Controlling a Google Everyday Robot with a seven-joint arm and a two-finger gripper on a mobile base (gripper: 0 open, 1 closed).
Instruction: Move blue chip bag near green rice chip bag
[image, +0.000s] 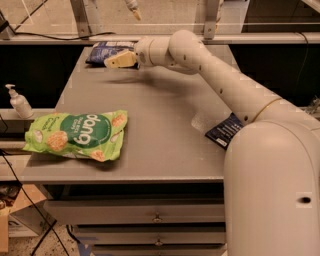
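- Camera view: the gripper (116, 61) hangs low over the far left corner of the table (160, 125), just in front of the blue chip bag (102, 51); I cannot tell whether it is wide, narrow or holding anything.
- The blue chip bag lies at the table's far edge, partly hidden by the gripper.
- The green rice chip bag (75, 135) lies at the near left edge, well apart from it.
- A small navy packet (224, 131) lies at the right edge.
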